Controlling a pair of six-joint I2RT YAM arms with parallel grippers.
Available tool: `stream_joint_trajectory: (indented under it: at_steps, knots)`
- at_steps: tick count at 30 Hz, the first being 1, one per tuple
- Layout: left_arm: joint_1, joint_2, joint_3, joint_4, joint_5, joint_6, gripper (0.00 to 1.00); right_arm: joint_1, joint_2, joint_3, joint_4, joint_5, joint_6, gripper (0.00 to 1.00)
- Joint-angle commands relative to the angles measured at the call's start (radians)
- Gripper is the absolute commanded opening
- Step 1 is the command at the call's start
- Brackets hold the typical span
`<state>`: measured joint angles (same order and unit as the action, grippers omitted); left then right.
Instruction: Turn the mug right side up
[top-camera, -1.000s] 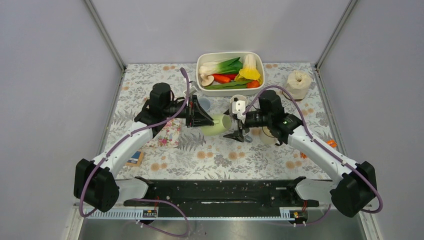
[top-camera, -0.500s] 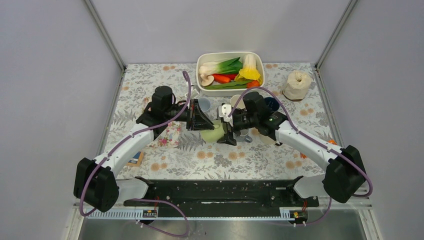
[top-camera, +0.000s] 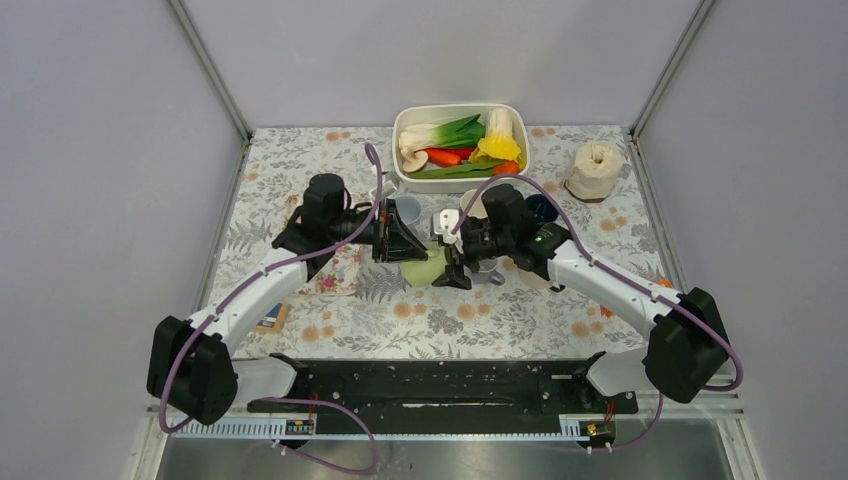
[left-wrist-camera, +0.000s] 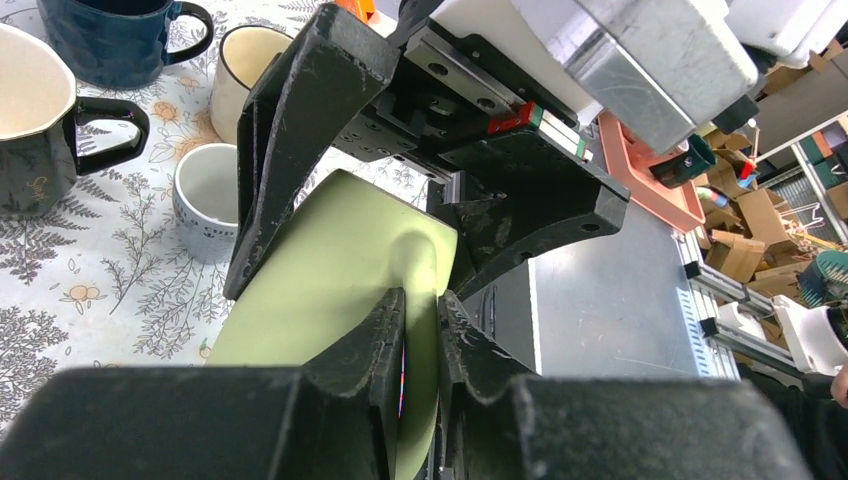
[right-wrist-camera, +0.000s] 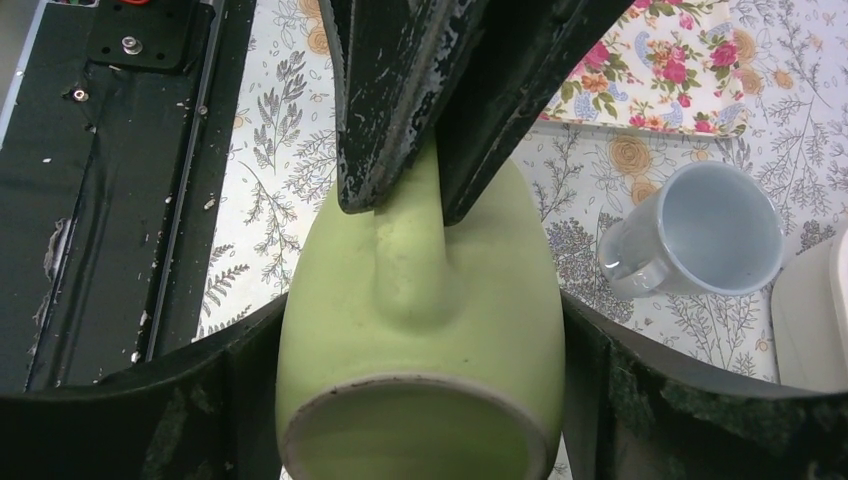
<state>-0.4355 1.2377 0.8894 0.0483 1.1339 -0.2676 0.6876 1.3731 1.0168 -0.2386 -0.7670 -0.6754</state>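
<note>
A pale green mug (top-camera: 425, 268) is held in the air over the middle of the table, lying on its side. My left gripper (top-camera: 410, 245) is shut on its handle; the left wrist view shows both pads pinching the handle (left-wrist-camera: 425, 330) with the mug body (left-wrist-camera: 320, 260) beyond. My right gripper (top-camera: 447, 265) spans the mug's body from the other side. In the right wrist view the mug (right-wrist-camera: 500, 260) fills the gap between the right gripper's (right-wrist-camera: 422, 335) fingers, touching both, its open mouth towards that camera.
A white tub of vegetables (top-camera: 400, 135) stands at the back, a paper roll (top-camera: 597, 170) at back right. Several mugs stand behind the grippers: pale blue (right-wrist-camera: 700, 240), dark blue (left-wrist-camera: 120, 40), cream (left-wrist-camera: 240, 70), small white (left-wrist-camera: 205, 195). A floral cloth (top-camera: 340, 268) lies left.
My right gripper has moved left from beside the mug to span its body. My left gripper has lowered the mug slightly and kept hold of the handle.
</note>
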Motion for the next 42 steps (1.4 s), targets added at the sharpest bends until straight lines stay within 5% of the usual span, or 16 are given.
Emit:
stream_joint_trajectory:
  at_steps: [1,4,8,21,31,42]
  knots:
    - [-0.002,-0.044,0.038,0.018,0.000,0.122,0.06,0.021,0.002,0.040,-0.014,-0.017,0.002,0.17]
    - [-0.002,-0.043,0.049,-0.041,-0.010,0.186,0.16,0.024,0.006,0.036,-0.014,-0.018,0.006,0.00]
    - [-0.001,-0.037,0.060,-0.120,-0.019,0.257,0.36,0.032,0.013,0.030,-0.014,-0.028,0.016,0.00]
    - [0.003,-0.022,0.053,-0.430,-0.120,0.643,0.70,0.102,0.131,0.049,-0.035,0.049,0.043,0.00]
    - [0.009,-0.072,-0.031,-0.466,-0.179,0.762,0.83,0.122,0.168,0.087,-0.083,0.108,0.073,0.00]
    - [0.285,-0.164,-0.108,-0.458,-0.081,0.777,0.93,0.193,0.298,0.173,-0.125,0.355,0.044,0.00]
